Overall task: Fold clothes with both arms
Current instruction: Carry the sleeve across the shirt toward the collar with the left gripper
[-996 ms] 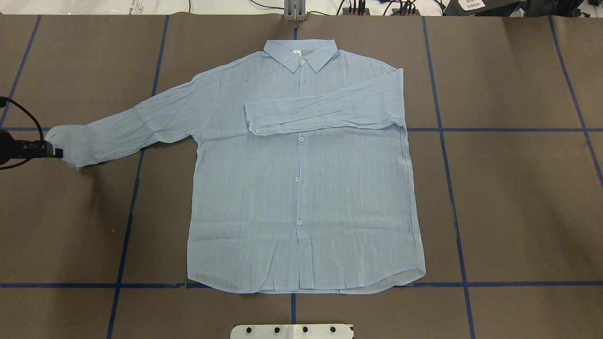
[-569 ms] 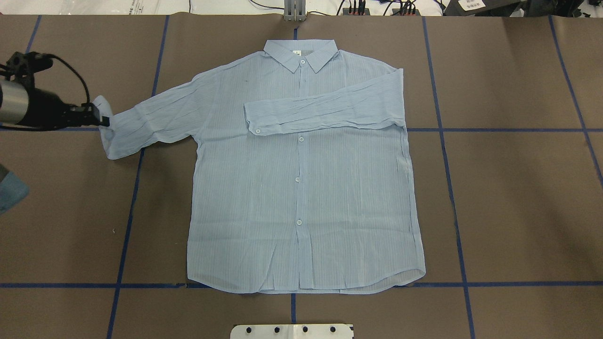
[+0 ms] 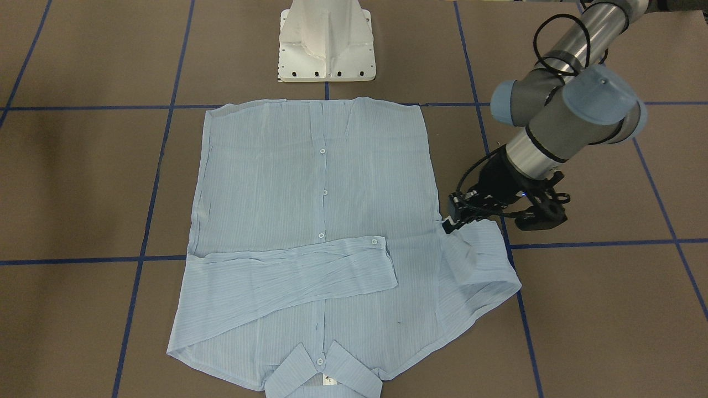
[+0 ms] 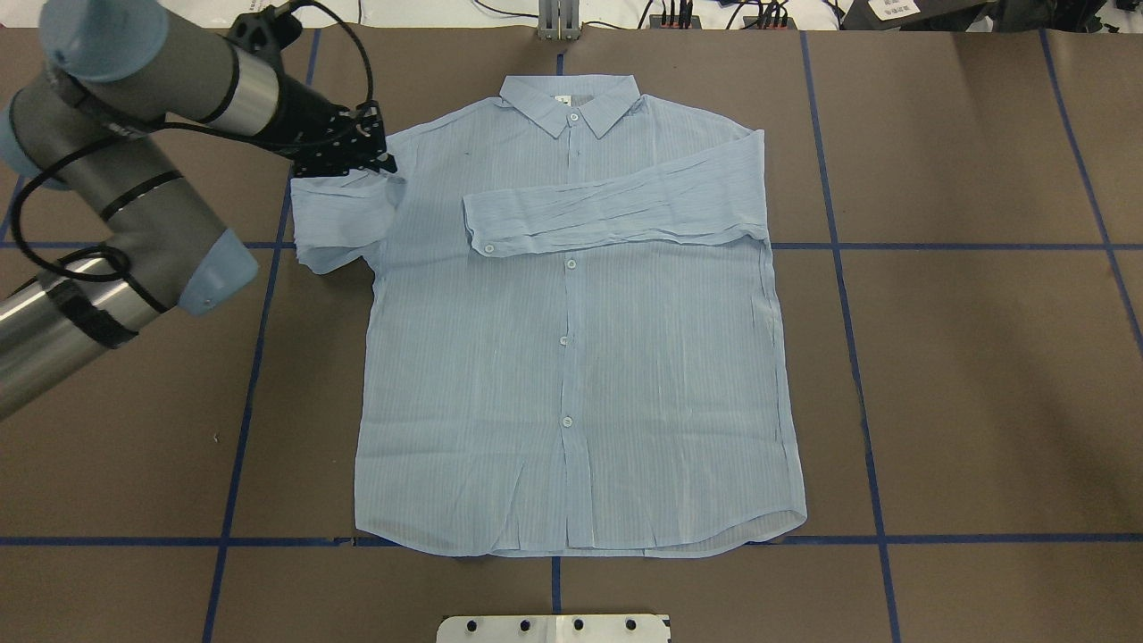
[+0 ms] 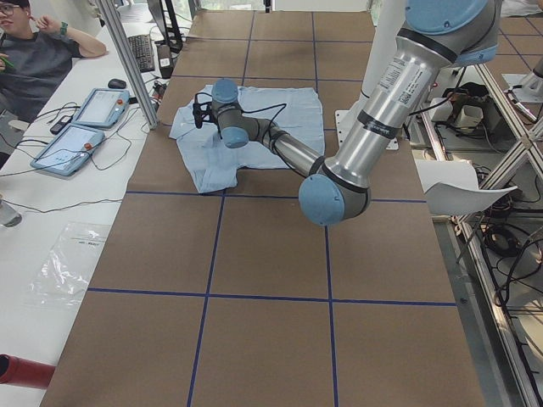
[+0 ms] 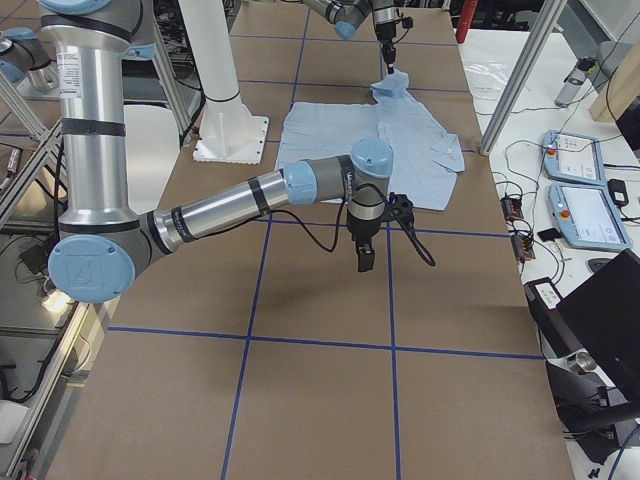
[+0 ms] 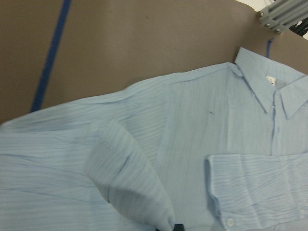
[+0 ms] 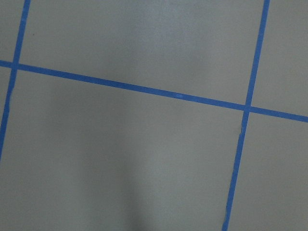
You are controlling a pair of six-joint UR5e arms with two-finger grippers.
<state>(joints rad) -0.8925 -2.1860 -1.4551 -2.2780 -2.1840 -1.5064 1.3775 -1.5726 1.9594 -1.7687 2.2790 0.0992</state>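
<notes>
The pale blue striped shirt (image 4: 571, 357) lies flat and buttoned on the brown table, collar (image 4: 570, 98) at the far side. One sleeve (image 4: 616, 205) is folded across the chest. The other sleeve (image 4: 335, 214) is doubled back, and my left gripper (image 4: 384, 165) is shut on its cuff, lifted just above the shoulder seam. The front view shows that gripper (image 3: 447, 225) pinching the cuff over the looped sleeve (image 3: 481, 260). In the left wrist view the cuff (image 7: 139, 192) hangs over the shirt. My right gripper (image 6: 365, 262) hovers over bare table well clear of the shirt; I cannot tell whether it is open or shut.
Blue tape lines (image 4: 848, 246) grid the brown table. The white pedestal base (image 3: 326, 44) stands at the robot's edge. An aluminium post (image 4: 558, 18) and cables sit past the far edge. A person (image 5: 34, 51) sits by tablets (image 5: 81, 127) on a side desk.
My left gripper has carried the cuff up and to the right, from the far left of the table towards the shirt's shoulder. The sleeve now doubles over itself. The shirt body has not moved.
</notes>
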